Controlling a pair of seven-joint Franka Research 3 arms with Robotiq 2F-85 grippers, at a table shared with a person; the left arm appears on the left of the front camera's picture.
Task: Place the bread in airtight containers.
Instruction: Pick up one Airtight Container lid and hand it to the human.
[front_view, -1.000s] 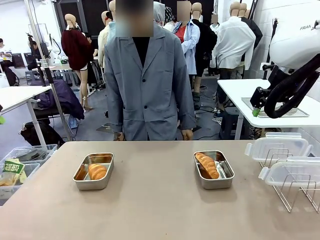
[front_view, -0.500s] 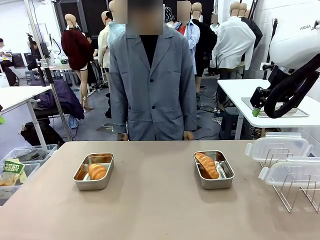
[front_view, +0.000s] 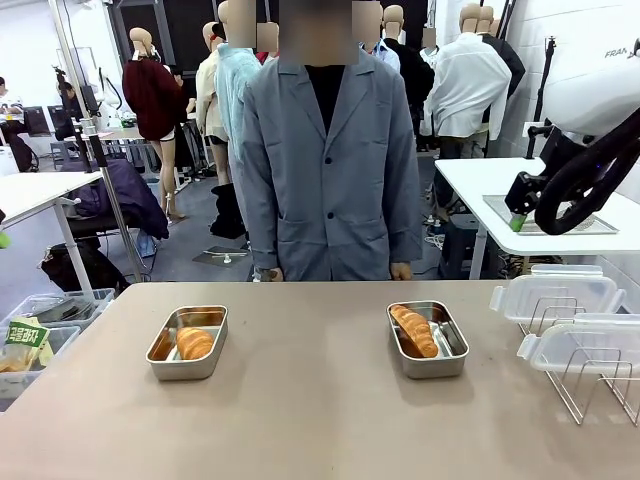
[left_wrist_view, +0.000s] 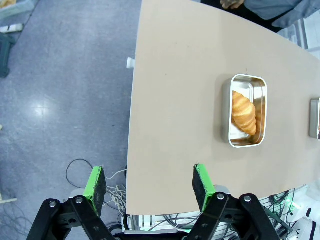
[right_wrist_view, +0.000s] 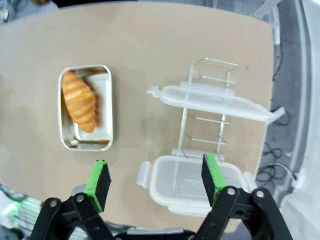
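Two croissants lie in two open steel tubs on the tan table. The left tub (front_view: 160, 350) holds one croissant (front_view: 194, 343); the right tub (front_view: 455, 340) holds the other croissant (front_view: 414, 330). In the left wrist view my left gripper (left_wrist_view: 148, 181) stands open high above the table's edge and the floor, well away from its tub (left_wrist_view: 260, 105) and croissant (left_wrist_view: 243, 112). My right gripper (right_wrist_view: 155, 179) is open too, high over the table between the tub (right_wrist_view: 104, 90) with its croissant (right_wrist_view: 80, 100) and the clear lids. Neither gripper holds anything.
Two clear clip lids (front_view: 556, 295) (front_view: 590, 345) rest on a wire rack (front_view: 590, 385) at the table's right end, also the lids (right_wrist_view: 210, 100) (right_wrist_view: 190, 187). A person in a grey coat (front_view: 330, 170) stands at the far edge. My right arm (front_view: 590, 160) hangs at upper right.
The person has stepped to the right along the far edge. My right arm has shifted slightly to the right. Tubs, croissants and lids have not moved.
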